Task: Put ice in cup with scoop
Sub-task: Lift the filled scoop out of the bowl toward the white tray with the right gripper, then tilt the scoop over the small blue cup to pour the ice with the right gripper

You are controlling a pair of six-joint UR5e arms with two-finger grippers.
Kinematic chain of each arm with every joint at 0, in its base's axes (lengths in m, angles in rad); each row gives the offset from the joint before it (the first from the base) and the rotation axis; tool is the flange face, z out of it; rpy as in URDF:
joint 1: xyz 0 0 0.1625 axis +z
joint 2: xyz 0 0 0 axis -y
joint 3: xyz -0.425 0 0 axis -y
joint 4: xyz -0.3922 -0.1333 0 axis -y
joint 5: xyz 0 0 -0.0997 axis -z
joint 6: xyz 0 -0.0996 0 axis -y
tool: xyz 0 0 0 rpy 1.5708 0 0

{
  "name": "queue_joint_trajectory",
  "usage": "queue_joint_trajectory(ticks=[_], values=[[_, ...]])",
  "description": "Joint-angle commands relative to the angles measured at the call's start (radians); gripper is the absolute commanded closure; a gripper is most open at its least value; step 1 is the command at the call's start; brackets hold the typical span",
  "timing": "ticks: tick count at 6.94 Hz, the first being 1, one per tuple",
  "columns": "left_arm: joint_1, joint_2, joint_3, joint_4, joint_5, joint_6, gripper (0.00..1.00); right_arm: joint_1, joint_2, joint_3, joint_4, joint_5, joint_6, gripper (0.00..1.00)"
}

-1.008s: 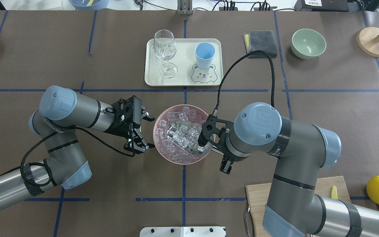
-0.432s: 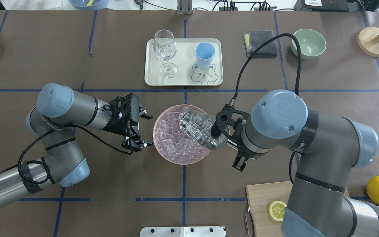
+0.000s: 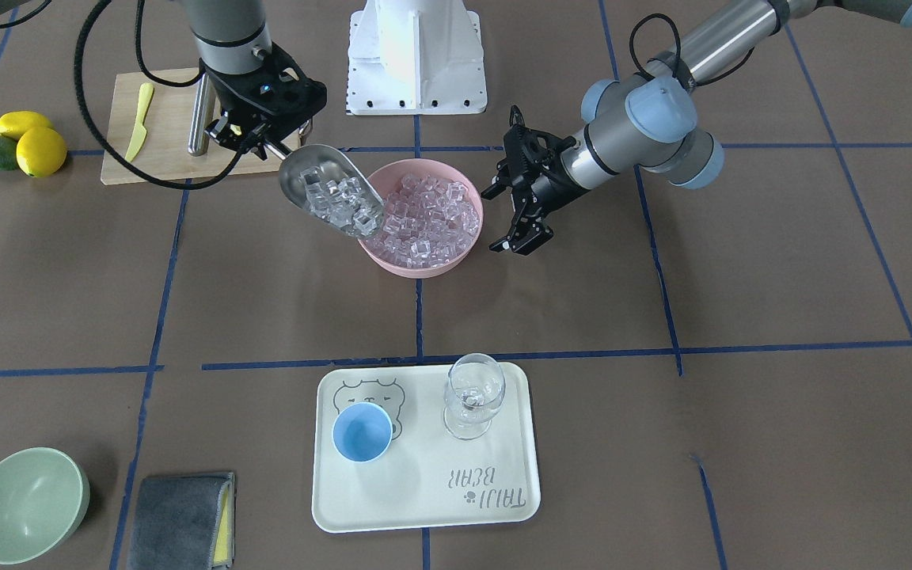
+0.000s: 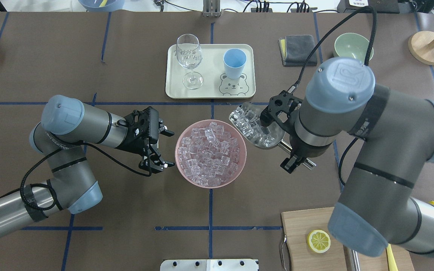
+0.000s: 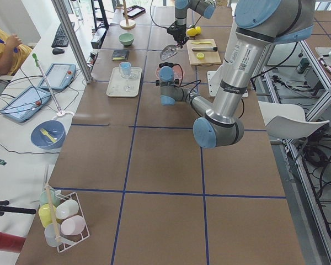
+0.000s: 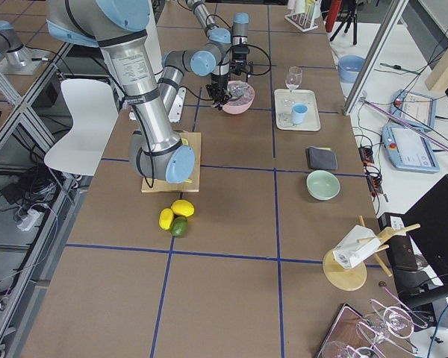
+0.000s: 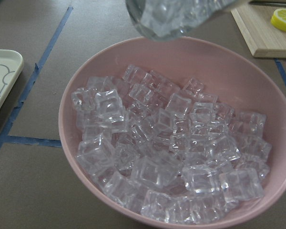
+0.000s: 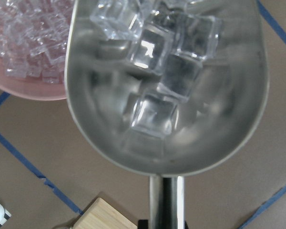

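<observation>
My right gripper point(image 4: 291, 149) is shut on the thin handle of the steel scoop point(image 4: 255, 126), which is loaded with several clear ice cubes point(image 8: 155, 62). The scoop hangs in the air just off the pink bowl's point(image 4: 176, 154) far right rim, between bowl and tray; in the front view the scoop point(image 3: 331, 193) is above the bowl's edge. The bowl holds many more ice cubes point(image 4: 209, 152). The light-blue cup point(image 4: 234, 63) stands empty on the cream tray point(image 4: 209, 77), beside a wine glass point(image 4: 189, 56). My left gripper point(image 4: 168, 148) is open and empty, beside the bowl's left rim.
A green bowl point(image 4: 352, 44) and a grey cloth point(image 4: 298, 49) lie at the far right. A wooden board point(image 4: 300, 233) with a lemon slice point(image 4: 318, 241) sits at the near right. Lemons point(image 3: 28, 142) lie beside it. A wooden stand point(image 4: 428, 47) is at the far right corner.
My right arm has lifted the scoop, full of ice, out of the bowl and carried it away and to the right, toward the tray. My left gripper has hardly moved.
</observation>
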Motion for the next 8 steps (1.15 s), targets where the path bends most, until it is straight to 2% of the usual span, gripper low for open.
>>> queue_joint_trajectory(ticks=[1, 3, 5, 8], values=[[0.000, 0.002, -0.001, 0.000, 0.000, 0.000, 0.00, 0.111, 0.102, -0.146, -0.042, 0.094, 0.003, 1.00], [0.000, 0.002, -0.001, 0.000, 0.000, 0.000, 0.00, 0.187, 0.218, -0.322, -0.041, 0.149, -0.005, 1.00], [0.000, 0.003, 0.001, 0.000, 0.000, 0.000, 0.00, 0.205, 0.279, -0.476, -0.007, 0.149, -0.035, 1.00], [0.001, 0.003, 0.002, -0.002, 0.002, 0.000, 0.00, 0.208, 0.356, -0.616, 0.002, 0.152, -0.054, 1.00]])
